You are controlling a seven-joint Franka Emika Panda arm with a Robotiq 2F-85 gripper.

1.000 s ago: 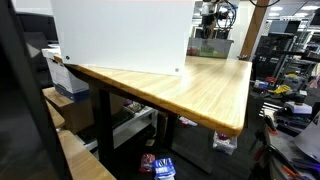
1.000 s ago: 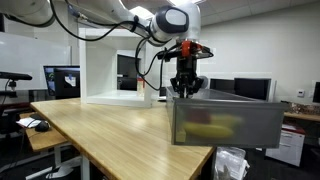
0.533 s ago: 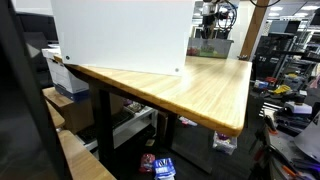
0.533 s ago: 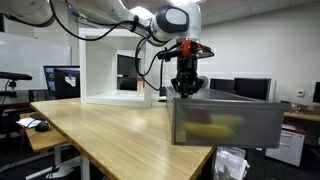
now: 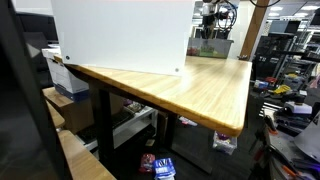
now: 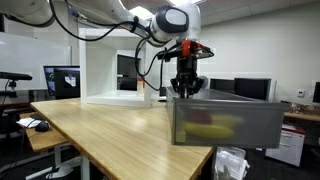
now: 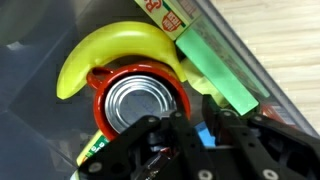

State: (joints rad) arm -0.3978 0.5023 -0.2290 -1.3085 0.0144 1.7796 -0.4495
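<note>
My gripper (image 6: 185, 88) hangs at the rim of a translucent grey bin (image 6: 225, 122) on the wooden table; in an exterior view it shows far back (image 5: 210, 18) above the bin (image 5: 212, 45). In the wrist view the fingers (image 7: 200, 125) are close together on a small blue object (image 7: 205, 135). Below them in the bin lie a yellow banana (image 7: 110, 50), a red mug with a metal can inside it and a green box (image 7: 215, 60). The banana shows as a yellow blur through the bin wall (image 6: 210, 128).
A tall white open-fronted box (image 6: 105, 70) stands on the table (image 6: 100, 130); it also shows up close (image 5: 120, 35), hiding much of the tabletop (image 5: 190, 85). Monitors, desks and lab clutter surround the table.
</note>
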